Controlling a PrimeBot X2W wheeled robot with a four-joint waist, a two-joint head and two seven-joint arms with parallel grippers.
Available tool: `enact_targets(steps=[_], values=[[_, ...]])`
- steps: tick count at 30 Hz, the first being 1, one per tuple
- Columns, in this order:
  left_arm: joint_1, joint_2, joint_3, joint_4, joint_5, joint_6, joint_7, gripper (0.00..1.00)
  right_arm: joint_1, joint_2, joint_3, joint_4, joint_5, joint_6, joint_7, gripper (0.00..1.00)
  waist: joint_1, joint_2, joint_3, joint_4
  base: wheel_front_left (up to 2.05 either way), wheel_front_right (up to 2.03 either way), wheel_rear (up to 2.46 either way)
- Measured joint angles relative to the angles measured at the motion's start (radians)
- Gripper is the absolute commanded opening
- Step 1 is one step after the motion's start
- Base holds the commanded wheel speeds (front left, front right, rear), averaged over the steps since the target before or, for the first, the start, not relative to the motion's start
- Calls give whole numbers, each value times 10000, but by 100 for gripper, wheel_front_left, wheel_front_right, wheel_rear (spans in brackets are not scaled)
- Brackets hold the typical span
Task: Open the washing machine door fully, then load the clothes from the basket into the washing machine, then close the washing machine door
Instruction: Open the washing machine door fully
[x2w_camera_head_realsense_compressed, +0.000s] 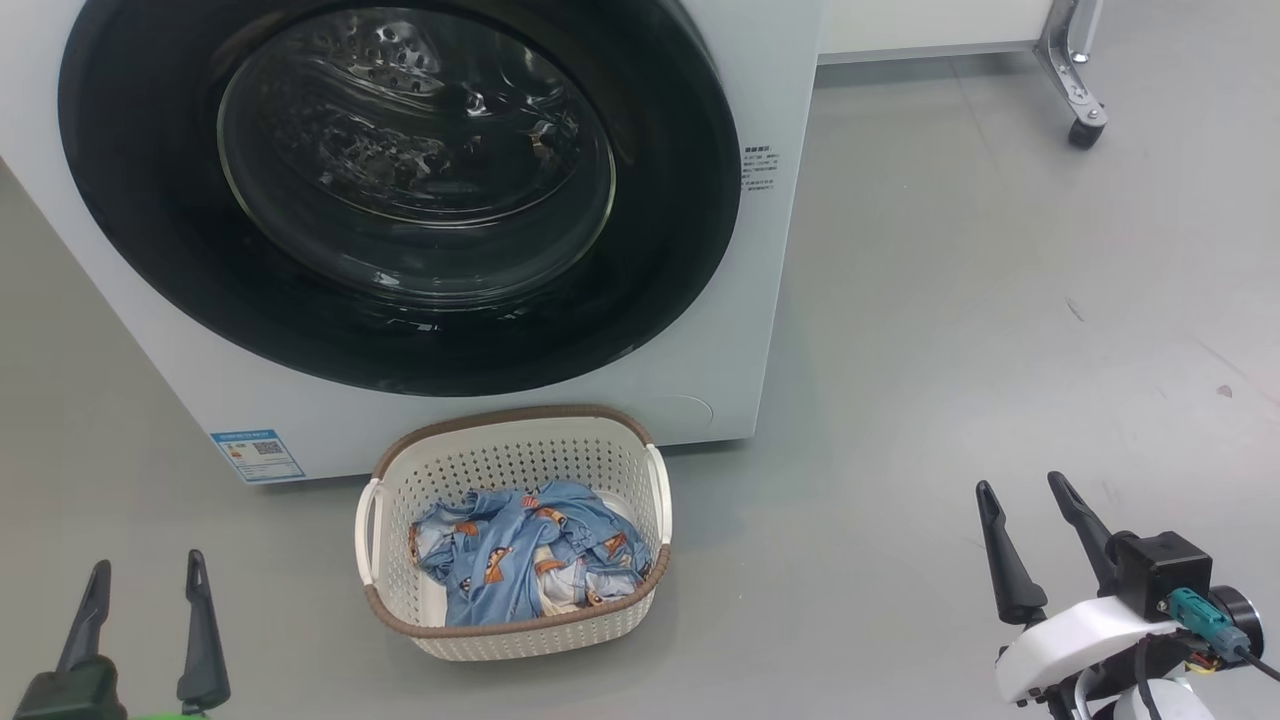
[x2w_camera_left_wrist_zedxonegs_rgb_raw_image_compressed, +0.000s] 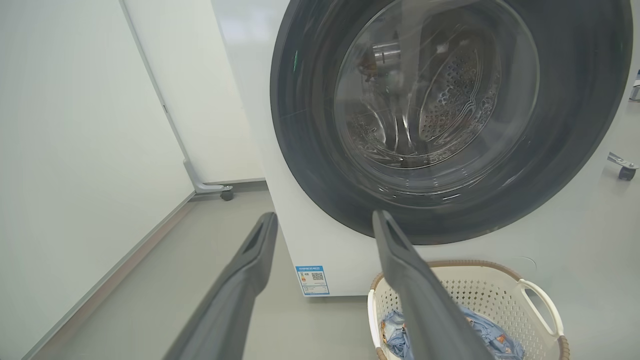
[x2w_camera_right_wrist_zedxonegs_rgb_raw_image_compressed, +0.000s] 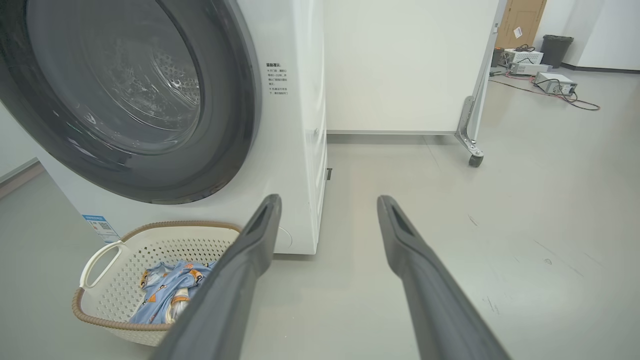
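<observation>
Judging by how things lie, the first step, opening the door, is the one in hand and has not begun. The washing machine door (x2w_camera_head_realsense_compressed: 400, 190) fills the upper left of the head view and sits flush against the front of the washing machine (x2w_camera_head_realsense_compressed: 730, 320), with the steel drum showing through its glass. Directly below it, at lower centre, the basket (x2w_camera_head_realsense_compressed: 520, 415) stands on the floor (x2w_camera_head_realsense_compressed: 950, 300) just in front of the machine, and the clothes (x2w_camera_head_realsense_compressed: 530, 560) lie heaped inside it, untouched. The left gripper (x2w_camera_head_realsense_compressed: 147, 565) sits at the lower left and the right gripper (x2w_camera_head_realsense_compressed: 1020, 485) at the lower right. Both have their fingers spread wide, hold nothing, and are well apart from the door and the basket. The next move probably calls for one arm to reach up to the door's rim and pull it out, swinging it clear over the basket. Neither a handle nor the hinge side can be made out, so which edge to take is uncertain.
</observation>
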Motion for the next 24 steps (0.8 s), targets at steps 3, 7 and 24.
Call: enact_targets(steps=[3,7,24], values=[[0,-10,29,4,2,-19,0,100,0,4,-13,8,0,0,0,100,0,0,-10,3,16,16,-32],[0,-33,48,12,2,-21,0,100,0,36,-35,12,-13,0,0,100,0,0,-24,11,8,8,-15],[3,-71,98,86,0,-104,0,100,0,88,-17,8,-65,0,0,0,0,0,-65,23,0,0,0]])
